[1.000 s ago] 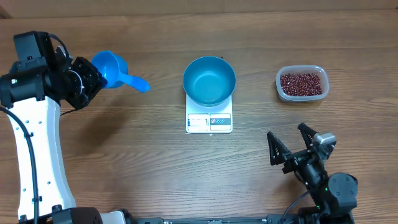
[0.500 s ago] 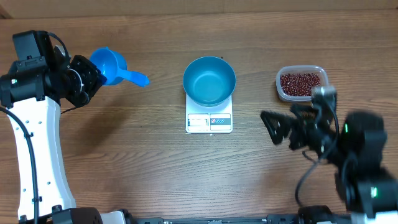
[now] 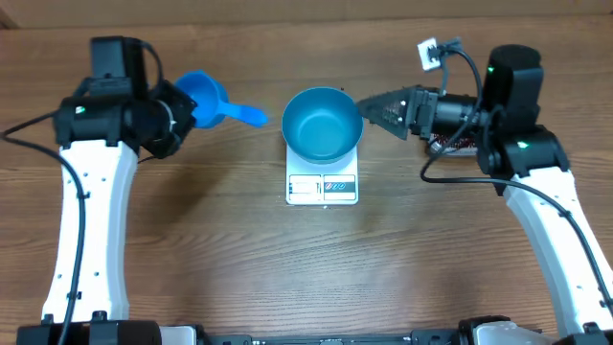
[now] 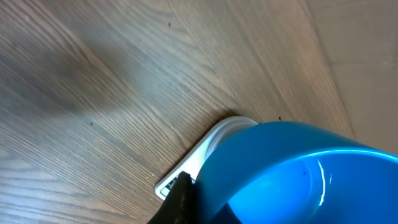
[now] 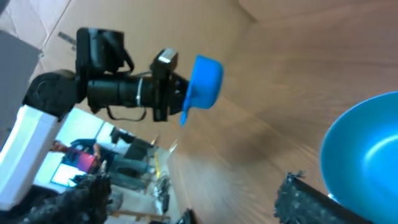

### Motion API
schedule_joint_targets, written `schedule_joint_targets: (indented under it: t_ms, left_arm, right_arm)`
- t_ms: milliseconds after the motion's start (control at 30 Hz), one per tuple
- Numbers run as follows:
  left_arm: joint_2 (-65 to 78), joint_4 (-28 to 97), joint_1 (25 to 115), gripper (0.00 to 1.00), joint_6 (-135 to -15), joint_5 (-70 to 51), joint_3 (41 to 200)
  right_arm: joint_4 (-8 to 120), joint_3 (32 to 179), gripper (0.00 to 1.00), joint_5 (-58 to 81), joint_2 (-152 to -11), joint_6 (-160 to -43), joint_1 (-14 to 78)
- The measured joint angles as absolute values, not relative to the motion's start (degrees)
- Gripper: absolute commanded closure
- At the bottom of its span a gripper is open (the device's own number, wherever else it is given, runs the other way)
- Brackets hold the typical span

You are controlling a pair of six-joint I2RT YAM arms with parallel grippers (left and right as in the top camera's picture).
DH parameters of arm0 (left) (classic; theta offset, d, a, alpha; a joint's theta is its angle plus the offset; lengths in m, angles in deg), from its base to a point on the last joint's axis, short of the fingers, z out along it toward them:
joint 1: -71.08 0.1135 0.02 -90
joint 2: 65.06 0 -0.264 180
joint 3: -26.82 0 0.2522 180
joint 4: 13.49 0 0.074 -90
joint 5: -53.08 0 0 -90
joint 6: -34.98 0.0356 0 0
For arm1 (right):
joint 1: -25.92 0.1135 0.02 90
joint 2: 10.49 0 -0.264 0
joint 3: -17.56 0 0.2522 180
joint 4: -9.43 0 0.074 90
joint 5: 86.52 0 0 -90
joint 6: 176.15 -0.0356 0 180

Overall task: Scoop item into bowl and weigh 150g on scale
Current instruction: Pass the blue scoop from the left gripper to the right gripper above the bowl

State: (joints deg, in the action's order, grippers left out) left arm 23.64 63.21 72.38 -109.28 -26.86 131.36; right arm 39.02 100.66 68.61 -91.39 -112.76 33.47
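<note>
The round blue bowl (image 3: 322, 125) sits empty on the white scale (image 3: 322, 188) at mid-table. My left gripper (image 3: 185, 113) is shut on the cup of a blue scoop (image 3: 207, 99), held left of the bowl with its handle pointing at the bowl. In the left wrist view the scoop (image 4: 292, 168) fills the lower right, and a corner of the scale (image 4: 211, 144) shows behind it. My right gripper (image 3: 367, 105) hovers open and empty by the bowl's right rim. The right wrist view shows the bowl (image 5: 367, 155) and the scoop (image 5: 204, 87). The beans (image 3: 452, 147) are mostly hidden under my right arm.
A clear plastic tub (image 3: 436, 146) holding the beans stands right of the bowl, almost covered by my right arm. The left arm's white link (image 3: 91, 220) spans the left side of the wooden table (image 3: 220, 249). The right wrist view is motion-blurred.
My right arm has swung from the front right corner up and left, over the tub, to the bowl's right rim. My left arm has carried the scoop to the right, closer to the bowl.
</note>
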Motion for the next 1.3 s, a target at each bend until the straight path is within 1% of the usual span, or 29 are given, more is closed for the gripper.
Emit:
schedule_joint_targets:
  t_ms: [133,267,367,500,600,700,800,933,1133,1300]
  left_arm:
    - [25.9,63.3,69.0,0.96,-113.4,-28.1,131.4]
    - [29.0,63.3,65.5,0.96,-117.0,-28.3,131.4]
    - [29.9,63.3,63.0,0.96,-119.5,-27.9,131.4]
    - [29.9,63.3,62.0,0.96,-120.1,-27.7,131.4]
    - [29.9,63.2,61.5,0.96,-120.7,-27.5,131.4]
    - [29.9,62.8,60.7,0.96,-120.9,-27.5,131.4]
    - [29.9,61.7,58.8,0.96,-121.0,-27.5,131.4]
    - [29.9,60.9,57.0,0.96,-121.1,-27.5,131.4]
    - [29.9,60.3,55.1,0.96,-121.9,-27.5,131.4]
    - [29.9,60.3,54.3,0.96,-124.0,-27.5,131.4]
  right_arm:
    - [39.0,100.7,0.26,63.3,-91.7,-118.4,37.9]
    - [39.1,100.7,0.35,53.1,-91.7,-123.7,43.0]
    - [38.6,100.7,0.39,47.2,-91.7,-126.5,45.1]
    - [38.6,100.7,0.40,44.9,-91.9,-127.5,45.4]
    - [38.3,100.7,0.44,43.5,-92.7,-128.5,46.4]
    - [37.6,100.7,0.45,42.8,-94.3,-129.7,47.8]
    - [36.9,100.7,0.51,41.7,-96.0,-131.2,49.3]
    - [36.8,100.7,0.56,40.4,-96.2,-132.1,50.1]
    - [36.8,100.7,0.65,38.9,-96.2,-132.6,50.7]
    - [36.9,100.7,0.66,38.4,-96.2,-133.5,50.7]
